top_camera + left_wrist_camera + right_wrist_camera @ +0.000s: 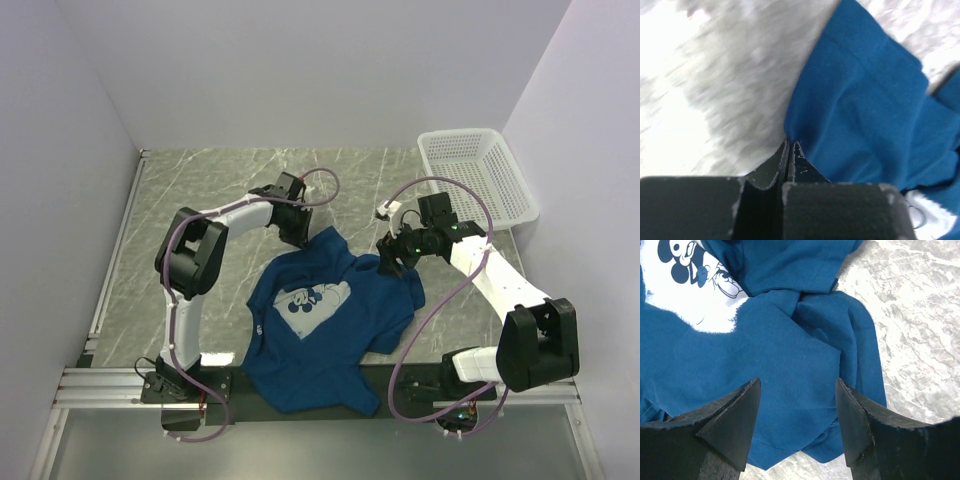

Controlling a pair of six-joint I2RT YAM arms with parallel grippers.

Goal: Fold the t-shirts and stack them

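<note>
Blue Mickey-print t-shirt [325, 330] lies rumpled, print up, on the marble table [200, 190], centre-front btw the two arms. Left gripper [790, 142]: on my wrist cam the jaws are pressed together, pinching the shirt's far edge. Right gripper [798, 385]: jaws spread wide, just above the bunched right side of the shirt. White plastic basket [478, 180] sits far right, well apart.
</note>
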